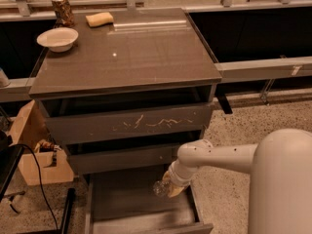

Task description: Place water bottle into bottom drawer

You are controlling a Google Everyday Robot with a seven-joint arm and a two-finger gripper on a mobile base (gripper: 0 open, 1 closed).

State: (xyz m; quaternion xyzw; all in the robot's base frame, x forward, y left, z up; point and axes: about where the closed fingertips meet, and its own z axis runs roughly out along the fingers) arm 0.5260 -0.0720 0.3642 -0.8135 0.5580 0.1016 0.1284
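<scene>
The bottom drawer (126, 204) is pulled open at the foot of the grey-brown cabinet and shows a plain grey floor. My white arm reaches in from the right, and my gripper (170, 186) hangs over the drawer's right side. The clear water bottle (161, 187) is in the gripper, its end sticking out to the left, a little above the drawer floor. The bottle's label is hidden by the gripper.
On the cabinet top (146, 52) stand a white bowl (57, 38), a patterned can (62, 9) and a yellow sponge (99, 19). The scratched upper drawer front (131, 123) and the middle drawer (122, 157) are above the open one. A cardboard box (34, 150) and a black cable (41, 179) are at the left.
</scene>
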